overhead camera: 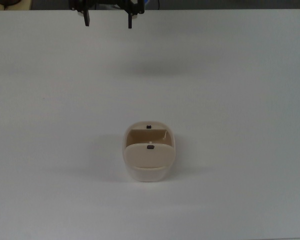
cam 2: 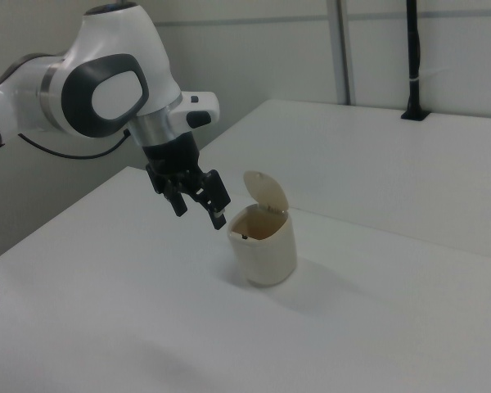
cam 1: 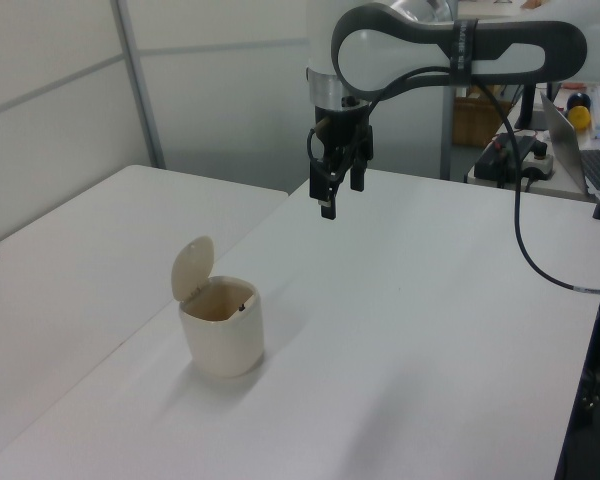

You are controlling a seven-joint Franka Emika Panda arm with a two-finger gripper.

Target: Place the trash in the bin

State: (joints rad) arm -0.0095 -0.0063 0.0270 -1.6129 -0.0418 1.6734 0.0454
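The beige bin stands on the white table with its flap tipped up and its mouth uncovered. It also shows in the left view and the right view. The trash is not visible in any view. My gripper hangs open and empty, high above the table, at the top view's top edge and well away from the bin. The left view has the gripper up and to the bin's right. In the right view the gripper appears just left of the bin's rim.
A black cable droops from the arm over the table's side at the left view's right. A seam splits the two white tabletops. A desk with equipment stands behind the table.
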